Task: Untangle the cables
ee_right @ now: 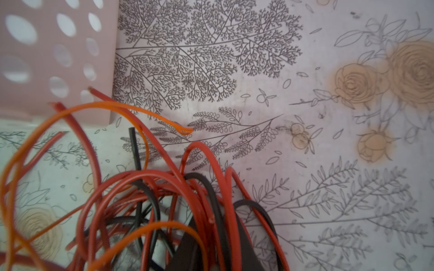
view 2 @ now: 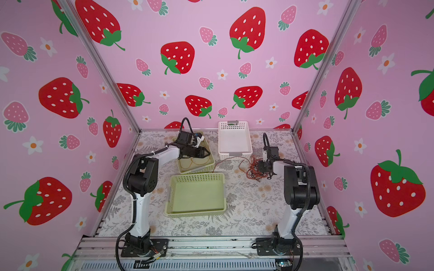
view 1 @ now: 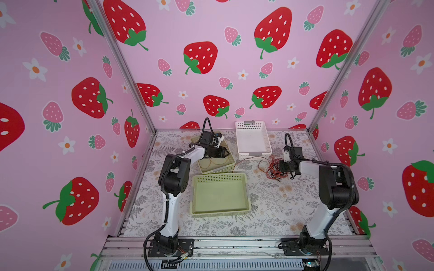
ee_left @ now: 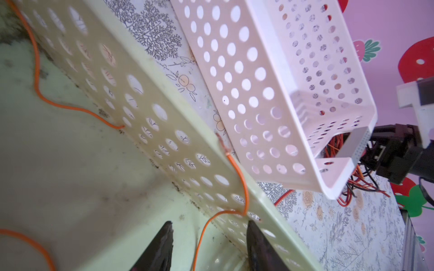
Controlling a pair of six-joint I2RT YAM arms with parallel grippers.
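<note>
One orange cable lies in the ten o'clock basket, left jaws open around it; right jaws pinch the remaining tangle.

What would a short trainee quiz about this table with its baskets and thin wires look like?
1. True or false: the tangle of wires lies inside the white basket.
2. The left hand hovers over: A) the far green basket B) the white basket C) bare table.
3. What colour is the wire lying in the far green basket?

Key: 1 false, the tangle lies on the table beside the white basket. 2 A, with its fingers apart. 3 orange.
</note>
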